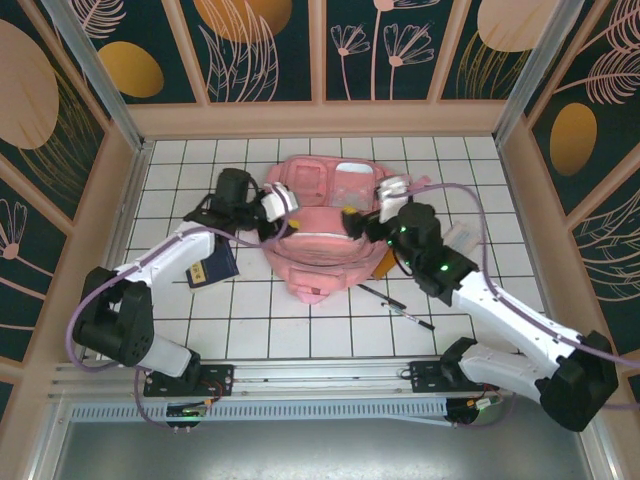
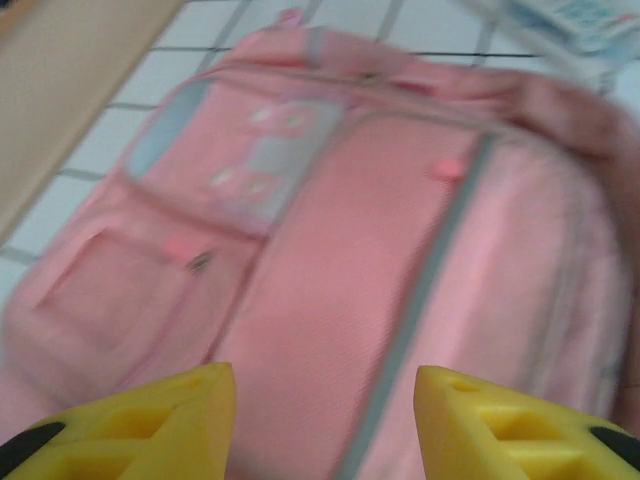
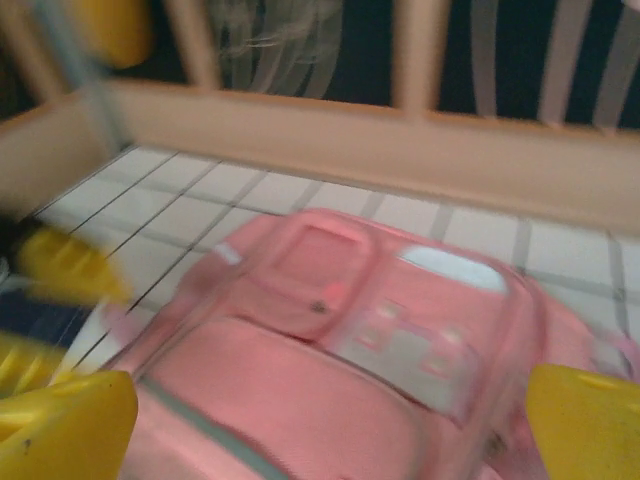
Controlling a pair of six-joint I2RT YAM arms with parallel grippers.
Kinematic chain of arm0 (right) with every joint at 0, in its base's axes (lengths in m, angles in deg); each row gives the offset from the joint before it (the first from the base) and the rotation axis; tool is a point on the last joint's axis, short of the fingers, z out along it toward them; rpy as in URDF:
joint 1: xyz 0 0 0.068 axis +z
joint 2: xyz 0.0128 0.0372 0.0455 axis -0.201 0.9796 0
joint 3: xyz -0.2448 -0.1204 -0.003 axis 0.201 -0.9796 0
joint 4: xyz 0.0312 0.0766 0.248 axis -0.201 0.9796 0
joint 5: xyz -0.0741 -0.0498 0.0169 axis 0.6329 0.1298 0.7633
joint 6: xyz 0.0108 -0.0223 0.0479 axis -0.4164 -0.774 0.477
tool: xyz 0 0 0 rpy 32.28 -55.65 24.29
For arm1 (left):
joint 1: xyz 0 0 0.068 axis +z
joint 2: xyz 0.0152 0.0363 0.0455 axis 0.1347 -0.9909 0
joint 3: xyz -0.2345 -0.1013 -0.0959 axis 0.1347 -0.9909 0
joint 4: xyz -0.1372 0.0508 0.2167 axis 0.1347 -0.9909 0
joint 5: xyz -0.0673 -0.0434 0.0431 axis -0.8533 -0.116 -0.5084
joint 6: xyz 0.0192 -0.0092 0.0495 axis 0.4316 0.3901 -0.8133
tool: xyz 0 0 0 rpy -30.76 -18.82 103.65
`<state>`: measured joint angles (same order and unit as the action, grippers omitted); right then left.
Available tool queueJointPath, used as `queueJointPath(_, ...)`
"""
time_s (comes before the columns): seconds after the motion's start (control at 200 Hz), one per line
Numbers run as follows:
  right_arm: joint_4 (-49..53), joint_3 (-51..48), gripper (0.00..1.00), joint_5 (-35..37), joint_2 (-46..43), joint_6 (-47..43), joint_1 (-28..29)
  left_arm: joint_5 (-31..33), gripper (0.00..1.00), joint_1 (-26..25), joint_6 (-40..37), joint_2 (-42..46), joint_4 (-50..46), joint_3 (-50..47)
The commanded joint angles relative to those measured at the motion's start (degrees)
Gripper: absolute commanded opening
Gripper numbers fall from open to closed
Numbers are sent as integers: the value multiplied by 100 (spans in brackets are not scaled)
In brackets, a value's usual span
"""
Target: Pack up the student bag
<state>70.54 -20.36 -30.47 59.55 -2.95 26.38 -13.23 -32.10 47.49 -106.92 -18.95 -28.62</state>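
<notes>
Here the student bag lies flat on the bench, its long axis running away from the robot, with the clear pockets at the far end. The left fingers stand apart and empty above its left side. The right fingers gape wide and empty above its right side; both look equally near, so either could take a bag edge next.

Wrist views blurred; student bag cropped btm; book part-hidden by L arm
</notes>
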Motion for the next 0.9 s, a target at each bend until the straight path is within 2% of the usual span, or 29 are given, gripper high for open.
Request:
queueJointPath(0.0, 1727, 414, 99, -323, 96, 2661, -867, -75, 50, -332, -49, -182, 145, -103)
queueJointPath(0.075, 2495, 604, 99, -1452, 499, 2846, -1592, 225, 54, -653, -343, -326, 182, -222)
queueJointPath(0.165, 2977, 570, 80, -2507, 1028, 2949, -2159, 486, 54, -863, -724, -666, -168, 78)
queueJointPath(0.245, 3019, 467, 72, -3399, 1456, 2909, -2296, 625, 55, -912, -853, -914, -461, 324)
queueJointPath(0.33, 3046, 486, 63, -3902, 1840, 2972, -2222, 487, 55, -913, -909, -951, -628, 475)
queueJointPath(0.44, 2835, 430, 53, -4176, 2049, 3271, -2140, 86, 57, -913, -1010, -706, -639, 441)
queueJointPath(0.586, 2728, 565, 51, -4273, 2328, 3430, -2071, -126, 58, -917, -1039, -457, -695, 330)
queueJointPath(0.656, 2654, 632, 40, -4282, 2442, 3470, -2057, -132, 58, -918, -1042, -340, -739, 263)
queueJointPath(0.696, 2566, 642, 40, -4271, 2491, 3519, -2049, -124, 58, -920, -1027, -262, -734, 218)
queueJointPath(0.821, 2398, 748, 41, -4394, 2685, 3707, -2005, -138, 58, -919, -619, -20, -395, 39)
queueJointPath(0.896, 2249, 807, 34, -4460, 2706, 3822, -1929, -2, 62, -914, -224, -4, -221, -30)
